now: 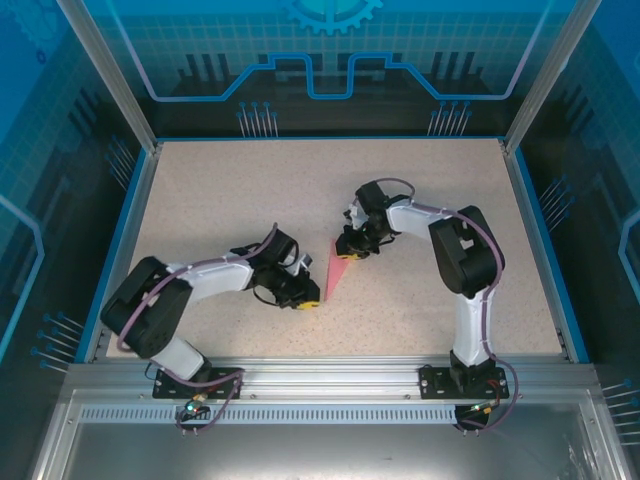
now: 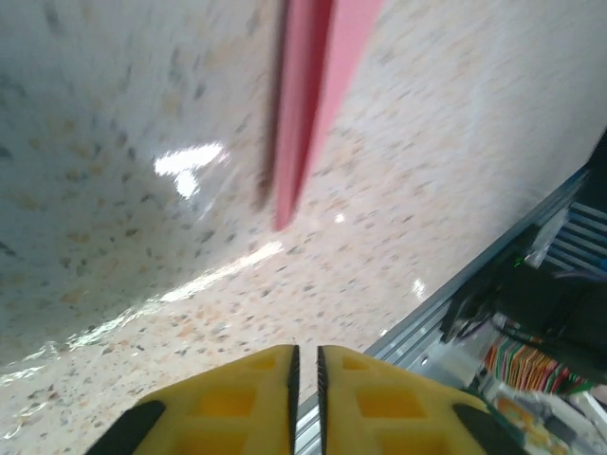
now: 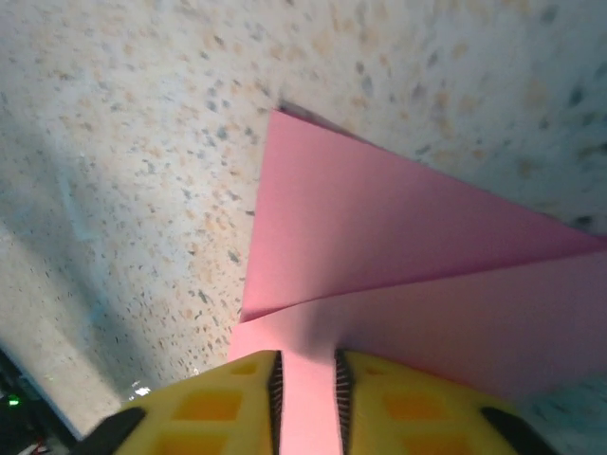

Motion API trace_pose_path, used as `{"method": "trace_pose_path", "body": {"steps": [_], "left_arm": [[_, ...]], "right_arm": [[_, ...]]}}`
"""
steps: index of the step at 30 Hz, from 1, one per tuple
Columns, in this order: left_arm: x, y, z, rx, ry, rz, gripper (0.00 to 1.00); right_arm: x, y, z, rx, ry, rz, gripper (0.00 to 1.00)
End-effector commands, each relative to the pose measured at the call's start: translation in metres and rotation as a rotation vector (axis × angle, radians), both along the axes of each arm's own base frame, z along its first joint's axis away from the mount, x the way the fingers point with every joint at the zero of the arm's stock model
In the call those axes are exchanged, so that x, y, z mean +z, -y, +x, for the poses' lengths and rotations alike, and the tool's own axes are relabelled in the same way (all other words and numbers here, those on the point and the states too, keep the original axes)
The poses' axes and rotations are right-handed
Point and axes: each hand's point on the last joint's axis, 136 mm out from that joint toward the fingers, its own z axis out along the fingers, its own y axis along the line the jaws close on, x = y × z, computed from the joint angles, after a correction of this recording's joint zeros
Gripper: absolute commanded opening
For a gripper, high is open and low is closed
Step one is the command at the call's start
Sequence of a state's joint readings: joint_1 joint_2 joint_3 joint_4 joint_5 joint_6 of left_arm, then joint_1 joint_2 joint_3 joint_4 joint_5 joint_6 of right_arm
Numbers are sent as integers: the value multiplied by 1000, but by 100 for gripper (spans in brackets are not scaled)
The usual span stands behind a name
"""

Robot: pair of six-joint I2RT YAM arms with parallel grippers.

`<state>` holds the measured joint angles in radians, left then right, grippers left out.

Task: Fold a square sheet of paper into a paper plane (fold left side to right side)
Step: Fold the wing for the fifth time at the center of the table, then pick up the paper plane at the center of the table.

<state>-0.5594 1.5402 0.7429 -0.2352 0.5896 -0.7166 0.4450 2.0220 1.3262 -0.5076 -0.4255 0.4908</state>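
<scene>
— Frankly, what worries you most right now?

— The right gripper point(image 3: 305, 355). It sits over the wide tail of the paper plane point(image 1: 336, 272), jaws a little apart, with a pink strip showing in the gap. I cannot tell whether it pinches that strip or merely hovers over it. If a layer is caught and the arm lifts away, my guess is the whole dart goes with it, or the flap springs open.

— And where does the plane lie?

— Flat on the table point(image 1: 220, 190), about midway between the left and right edges and somewhat closer to the near edge than the far one. Its point aims toward the near edge, only slightly left. A shadow under one flap's edge suggests the folds are soft and not fully pressed.

— What about the left gripper point(image 2: 305, 353)?

— Its yellow pads are almost together, only a slit between them, holding nothing. It sits just beside the nose, on the left side. Paper this thin would probably skid if a finger brushed the tip sideways, and a bent nose is hard to undo.

— Anything else?

— Pressing down off the crease line could set a second, crooked fold. The table also looks glossy, so without a second hold the paper may slide rather than crease.
</scene>
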Motion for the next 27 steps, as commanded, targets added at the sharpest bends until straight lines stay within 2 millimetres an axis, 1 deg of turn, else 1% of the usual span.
{"method": "trace_pose_path", "body": {"steps": [1, 2, 4, 7, 8, 10, 11, 13, 16, 20, 23, 25, 27], "left_arm": [[21, -13, 25, 66, 146, 44, 18], [26, -17, 31, 90, 183, 54, 19], [35, -27, 44, 152, 264, 89, 26], [47, -44, 60, 242, 359, 144, 37], [53, -48, 63, 264, 388, 152, 40], [62, -55, 70, 310, 443, 166, 50], [64, -59, 72, 328, 459, 173, 53], [69, -67, 74, 356, 488, 197, 56], [68, -76, 72, 371, 496, 230, 58], [66, -81, 67, 378, 494, 240, 59], [65, -85, 64, 387, 495, 244, 59], [65, -86, 63, 389, 494, 244, 60], [64, -87, 62, 387, 494, 248, 60]], "right_arm": [[36, 16, 13, -37, 142, -55, 32], [42, 19, 12, -44, 164, -71, 36], [54, 29, 6, -64, 210, -139, 45], [58, 38, -10, -83, 225, -226, 56], [58, 36, -16, -82, 218, -233, 58], [53, 23, -29, -66, 195, -233, 61], [51, 17, -33, -57, 192, -239, 63], [45, 5, -39, -42, 189, -280, 66], [32, -6, -42, -40, 167, -355, 68], [17, -10, -45, -52, 149, -432, 67], [11, -9, -46, -52, 149, -486, 59], [11, -7, -47, -52, 154, -512, 56], [12, -4, -48, -52, 156, -528, 48]]}}
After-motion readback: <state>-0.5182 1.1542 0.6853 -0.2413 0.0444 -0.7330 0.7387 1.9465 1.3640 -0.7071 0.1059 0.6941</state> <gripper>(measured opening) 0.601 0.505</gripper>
